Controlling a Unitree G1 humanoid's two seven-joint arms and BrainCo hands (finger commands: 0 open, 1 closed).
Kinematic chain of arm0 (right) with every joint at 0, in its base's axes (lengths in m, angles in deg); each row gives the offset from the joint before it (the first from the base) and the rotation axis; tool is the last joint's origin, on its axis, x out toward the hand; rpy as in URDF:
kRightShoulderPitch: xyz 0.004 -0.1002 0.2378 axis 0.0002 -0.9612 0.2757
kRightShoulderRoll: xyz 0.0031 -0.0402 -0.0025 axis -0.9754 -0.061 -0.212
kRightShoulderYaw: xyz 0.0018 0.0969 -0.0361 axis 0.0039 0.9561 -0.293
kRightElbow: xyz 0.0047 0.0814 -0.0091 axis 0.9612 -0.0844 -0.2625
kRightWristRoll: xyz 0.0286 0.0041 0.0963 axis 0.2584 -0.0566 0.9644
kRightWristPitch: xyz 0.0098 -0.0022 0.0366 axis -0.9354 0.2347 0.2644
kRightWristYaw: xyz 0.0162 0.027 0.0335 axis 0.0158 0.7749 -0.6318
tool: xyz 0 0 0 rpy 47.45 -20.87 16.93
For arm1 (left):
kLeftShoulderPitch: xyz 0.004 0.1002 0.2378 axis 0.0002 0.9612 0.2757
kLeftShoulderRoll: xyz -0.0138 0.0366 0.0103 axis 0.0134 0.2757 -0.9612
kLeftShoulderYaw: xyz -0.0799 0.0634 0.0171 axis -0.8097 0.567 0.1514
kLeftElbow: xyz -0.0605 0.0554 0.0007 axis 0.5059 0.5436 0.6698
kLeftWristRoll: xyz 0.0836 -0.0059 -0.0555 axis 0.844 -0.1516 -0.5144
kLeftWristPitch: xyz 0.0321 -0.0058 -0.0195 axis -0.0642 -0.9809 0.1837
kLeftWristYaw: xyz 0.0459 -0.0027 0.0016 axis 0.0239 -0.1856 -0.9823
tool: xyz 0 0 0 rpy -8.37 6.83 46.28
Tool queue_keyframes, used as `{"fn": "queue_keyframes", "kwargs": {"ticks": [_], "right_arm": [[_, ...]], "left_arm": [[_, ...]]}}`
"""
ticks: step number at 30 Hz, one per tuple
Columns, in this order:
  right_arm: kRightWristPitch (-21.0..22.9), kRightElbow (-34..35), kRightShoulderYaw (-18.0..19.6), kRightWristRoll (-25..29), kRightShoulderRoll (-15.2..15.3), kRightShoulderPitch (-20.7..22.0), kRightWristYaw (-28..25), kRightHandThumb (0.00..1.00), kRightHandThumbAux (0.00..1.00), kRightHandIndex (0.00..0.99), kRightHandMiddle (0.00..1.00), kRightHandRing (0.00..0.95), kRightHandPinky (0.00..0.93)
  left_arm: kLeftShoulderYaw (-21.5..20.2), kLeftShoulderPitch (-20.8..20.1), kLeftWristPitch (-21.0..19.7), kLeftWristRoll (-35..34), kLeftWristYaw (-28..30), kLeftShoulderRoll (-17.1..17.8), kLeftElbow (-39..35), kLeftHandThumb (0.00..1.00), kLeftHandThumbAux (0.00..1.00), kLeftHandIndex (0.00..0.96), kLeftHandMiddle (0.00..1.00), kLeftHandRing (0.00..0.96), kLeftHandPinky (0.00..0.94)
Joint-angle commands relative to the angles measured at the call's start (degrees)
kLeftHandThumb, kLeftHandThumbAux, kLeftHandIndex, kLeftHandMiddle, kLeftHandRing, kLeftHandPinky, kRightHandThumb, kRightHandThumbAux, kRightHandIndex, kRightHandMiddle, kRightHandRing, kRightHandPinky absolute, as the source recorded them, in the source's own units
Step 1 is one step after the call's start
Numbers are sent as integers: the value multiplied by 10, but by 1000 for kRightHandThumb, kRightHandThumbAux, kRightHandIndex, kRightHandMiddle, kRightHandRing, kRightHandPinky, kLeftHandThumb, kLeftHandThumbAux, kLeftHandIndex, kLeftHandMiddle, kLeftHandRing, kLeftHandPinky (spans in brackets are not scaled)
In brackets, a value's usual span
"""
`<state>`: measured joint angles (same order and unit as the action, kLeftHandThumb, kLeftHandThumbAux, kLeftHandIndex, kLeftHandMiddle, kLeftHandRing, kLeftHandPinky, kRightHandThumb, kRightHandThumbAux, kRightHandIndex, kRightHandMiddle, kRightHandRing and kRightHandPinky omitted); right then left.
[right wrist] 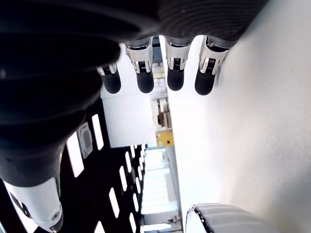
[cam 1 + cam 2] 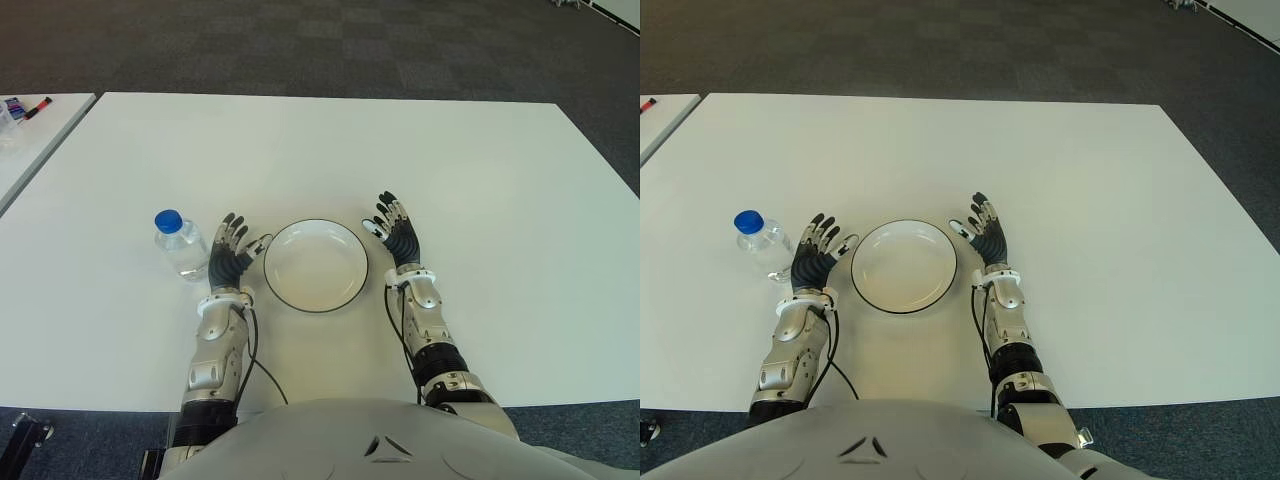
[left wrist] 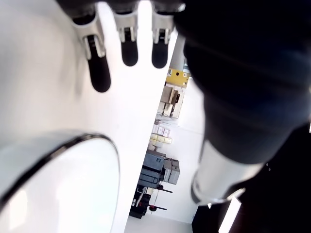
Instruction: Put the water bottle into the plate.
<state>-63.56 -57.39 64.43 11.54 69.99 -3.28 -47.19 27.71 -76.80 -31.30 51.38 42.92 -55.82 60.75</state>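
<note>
Lower centre of the frame, the empty plate point(image 2: 315, 265) sits on the white bench point(image 2: 480, 180) between both hands. The left hand point(image 2: 232, 258), fingers spread wide and holding nothing, is just beside the upright water bottle point(image 2: 179, 242) at lower left. The right hand point(image 2: 400, 240) likewise shows wide, empty fingers.

text: none legible | labels: none | numbers: none

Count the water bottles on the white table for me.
1. The water bottle with a blue cap stands on the white table, just outside the left robot hand, apart from the plate. None hidden, apparently.

Head eyes overlook the table point(image 2: 400, 150); wrist views hug their fingers point(image 1: 175, 77)
</note>
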Motion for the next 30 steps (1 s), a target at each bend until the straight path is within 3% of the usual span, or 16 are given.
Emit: {"fn": "queue_keyframes", "kwargs": {"ticks": [1, 30], "right_arm": [[19, -23, 3, 2, 0, -20, 3, 0, 709, 0, 0, 0, 31], [20, -27, 4, 0, -4, -19, 10, 0, 721, 0, 0, 0, 32]], "left_arm": [[-4, 2, -8, 2, -7, -26, 13, 0, 916, 107, 119, 108, 141], [-5, 2, -4, 3, -5, -24, 15, 0, 910, 96, 114, 107, 143]]}}
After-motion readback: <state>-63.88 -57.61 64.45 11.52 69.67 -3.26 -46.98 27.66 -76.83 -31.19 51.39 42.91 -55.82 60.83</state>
